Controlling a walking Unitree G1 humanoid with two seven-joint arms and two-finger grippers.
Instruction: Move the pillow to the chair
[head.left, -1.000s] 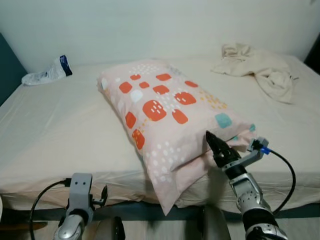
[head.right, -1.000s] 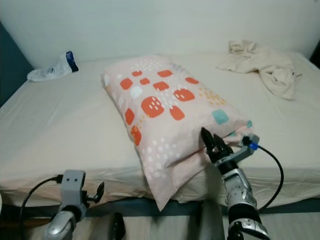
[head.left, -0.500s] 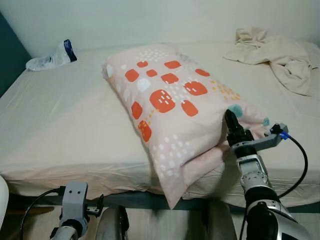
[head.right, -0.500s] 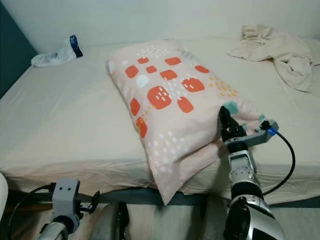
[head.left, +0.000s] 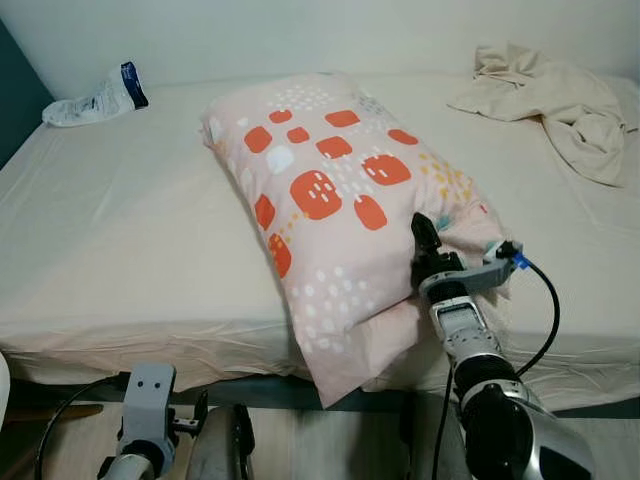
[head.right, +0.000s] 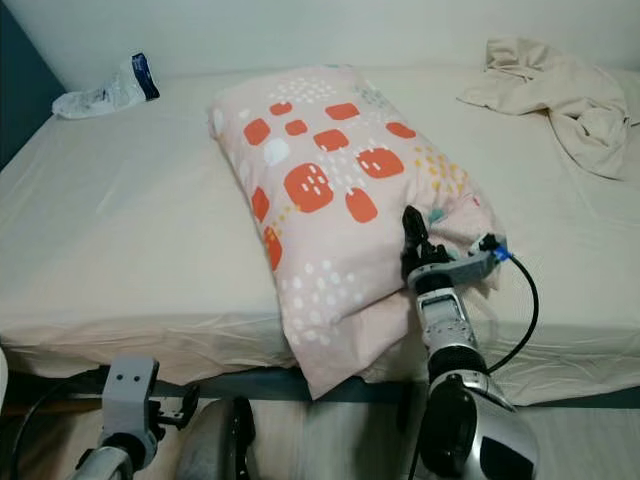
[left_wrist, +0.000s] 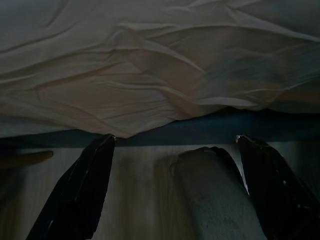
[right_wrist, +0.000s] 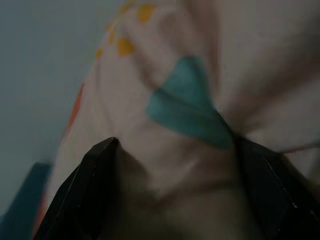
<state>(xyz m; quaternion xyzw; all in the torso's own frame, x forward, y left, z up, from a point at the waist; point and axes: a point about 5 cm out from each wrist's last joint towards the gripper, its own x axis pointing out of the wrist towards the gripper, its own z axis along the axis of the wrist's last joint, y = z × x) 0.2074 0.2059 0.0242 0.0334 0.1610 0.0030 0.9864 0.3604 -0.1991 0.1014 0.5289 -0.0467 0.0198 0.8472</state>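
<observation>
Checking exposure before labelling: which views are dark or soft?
Left eye and right eye views: evenly lit, sharp on the pillow. Left wrist view: dim, in shade under the bed. Right wrist view: dark and blurred, pillow fabric pressed between the right pincer fingers.

Right pincer (head.left: 424, 235) reaches forward with fingers spread; left pincer (left_wrist: 175, 145) hangs low, fingers apart.

- Right arm (head.left: 487, 375): silver ribbed metal segments, rounded glossy housing near the camera.
- Right gripper (head.left: 424, 240): long black tapered fingers, grey wrist bracket (head.left: 478, 276) with blue connector (head.left: 517, 262), thin black cable (head.left: 541, 330) looping down.
- Left arm (head.left: 148, 405): grey boxy block with two dark screw holes, black cable (head.left: 68, 412).
</observation>
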